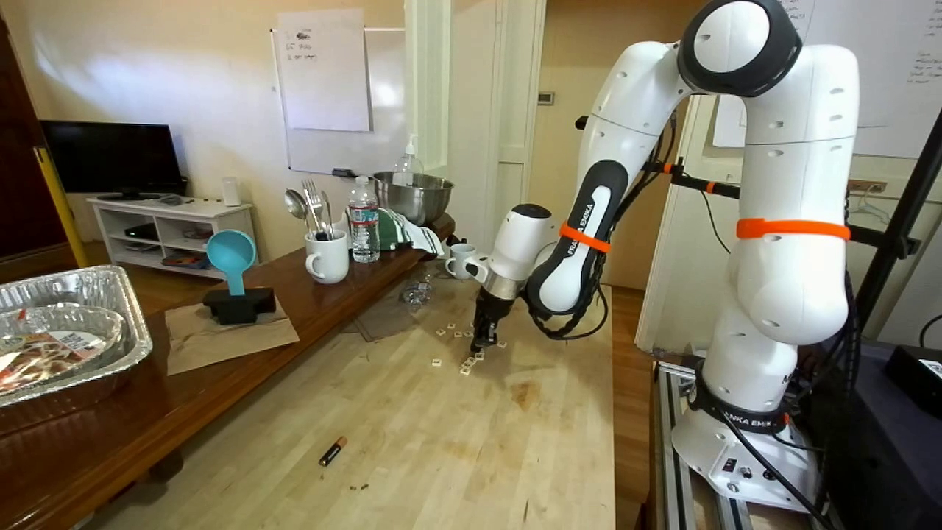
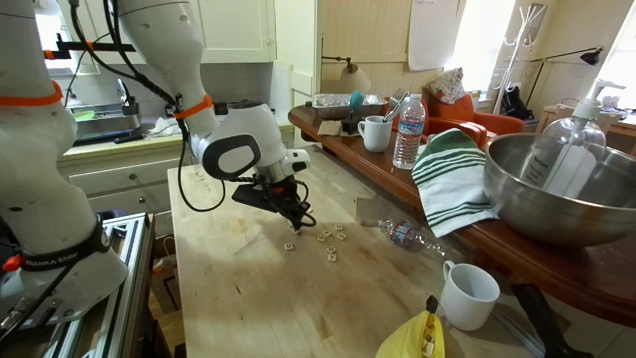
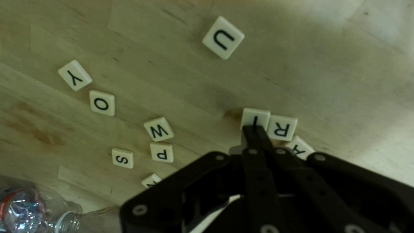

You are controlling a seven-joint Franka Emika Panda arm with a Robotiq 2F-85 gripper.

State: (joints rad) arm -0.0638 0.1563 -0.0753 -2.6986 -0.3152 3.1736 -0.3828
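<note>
Gripper (image 3: pixel 254 128) state; and where on the counter (image 1: pixel 456 442)?

– Tips together; aimed down at the counter; in the wrist view they cover the near part of the I tile (image 3: pixel 255 116), which lies flat, letter up; can't tell whether they touch it.

– Tiles right beside it?

– R tile (image 3: pixel 282 128) just right of I, edges meeting or nearly so; A tile (image 3: pixel 299 147) just near-right of R, partly behind the gripper.

– Loose ones?

– U tile (image 3: pixel 223 38) on the far side, well apart; Y tile (image 3: pixel 75 75), O tile (image 3: pixel 102 103), W tile (image 3: pixel 158 129), P tile (image 3: pixel 161 152) and S tile (image 3: pixel 122 158) scattered left; one half-hidden tile (image 3: pixel 151 180) near P, letter unclear.

– Other stuff around?

– Plastic bottle (image 2: pixel 410 236) on its side, right of the tiles in an exterior view; white mug (image 2: pixel 469 298) and yellow pouch (image 2: pixel 412 338) at near right there; battery (image 1: pixel 333 450) at near left in an exterior view, well apart from the tiles.

– Ledge?

– Dark wood ledge (image 1: pixel 316 305) alongside; carries cutlery mug (image 1: pixel 329 258), upright water bottle (image 1: pixel 365 221), striped towel (image 2: pixel 454 189), steel bowl (image 2: pixel 551 219).
</note>
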